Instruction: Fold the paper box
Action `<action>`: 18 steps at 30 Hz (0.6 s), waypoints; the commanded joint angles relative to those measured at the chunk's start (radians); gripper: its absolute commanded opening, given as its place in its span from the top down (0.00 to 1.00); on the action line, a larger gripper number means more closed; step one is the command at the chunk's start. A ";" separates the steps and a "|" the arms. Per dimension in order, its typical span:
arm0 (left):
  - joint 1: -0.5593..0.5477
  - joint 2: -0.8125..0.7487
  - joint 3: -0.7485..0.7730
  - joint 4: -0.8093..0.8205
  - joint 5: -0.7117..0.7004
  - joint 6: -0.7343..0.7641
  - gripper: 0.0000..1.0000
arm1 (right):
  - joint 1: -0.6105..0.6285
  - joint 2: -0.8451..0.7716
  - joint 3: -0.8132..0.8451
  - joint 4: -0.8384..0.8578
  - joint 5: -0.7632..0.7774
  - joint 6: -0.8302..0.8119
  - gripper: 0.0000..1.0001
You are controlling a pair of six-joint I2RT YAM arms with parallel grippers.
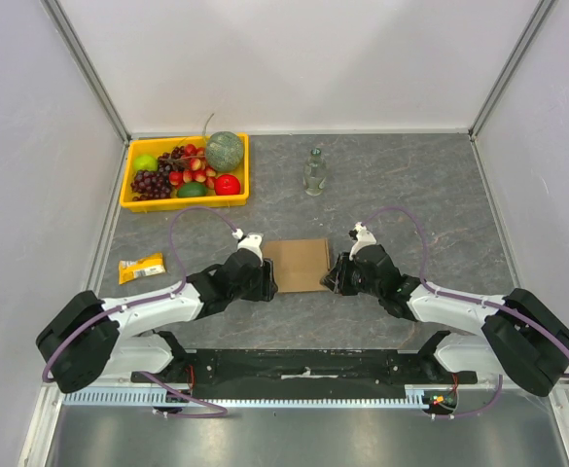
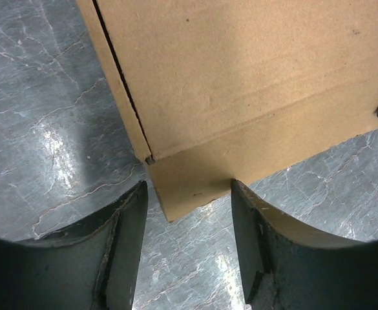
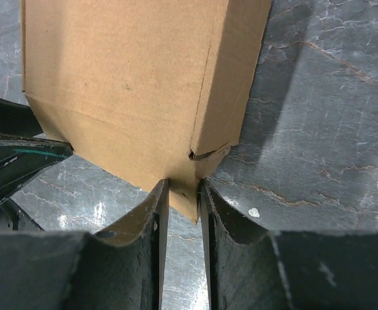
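Right wrist view, right gripper (image 3: 183, 185): pinched on paper box (image 3: 124, 84) corner, lower centre.
Left gripper (image 2: 189, 187): spread astride opposite corner, not clamped.
Risk: pivoting or tearing under one-sided hold.

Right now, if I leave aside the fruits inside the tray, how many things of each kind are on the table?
paper box: 1
yellow tray: 1
clear bottle: 1
yellow snack packet: 1
Total: 4
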 commanded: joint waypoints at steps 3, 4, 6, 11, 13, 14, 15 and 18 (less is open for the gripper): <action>-0.004 -0.052 0.031 -0.047 -0.045 0.038 0.34 | -0.009 0.008 0.013 0.056 -0.018 0.003 0.69; -0.004 -0.057 0.034 -0.058 -0.049 0.039 0.33 | -0.009 0.010 0.014 0.056 -0.017 0.005 0.68; -0.006 -0.072 0.040 -0.082 -0.058 0.044 0.31 | -0.011 0.010 0.017 0.058 -0.018 0.003 0.68; -0.004 -0.146 0.053 -0.148 -0.077 0.053 0.29 | -0.017 0.013 0.021 0.055 -0.020 0.000 0.69; -0.006 -0.184 0.063 -0.187 -0.082 0.058 0.29 | -0.018 0.016 0.021 0.056 -0.021 -0.001 0.69; -0.004 -0.203 0.074 -0.205 -0.086 0.058 0.28 | -0.020 0.016 0.022 0.056 -0.024 -0.001 0.69; -0.004 -0.227 0.085 -0.219 -0.091 0.062 0.29 | -0.020 0.017 0.024 0.055 -0.024 -0.001 0.69; -0.004 -0.285 0.134 -0.230 -0.108 0.090 0.31 | -0.023 0.021 0.025 0.055 -0.027 -0.006 0.69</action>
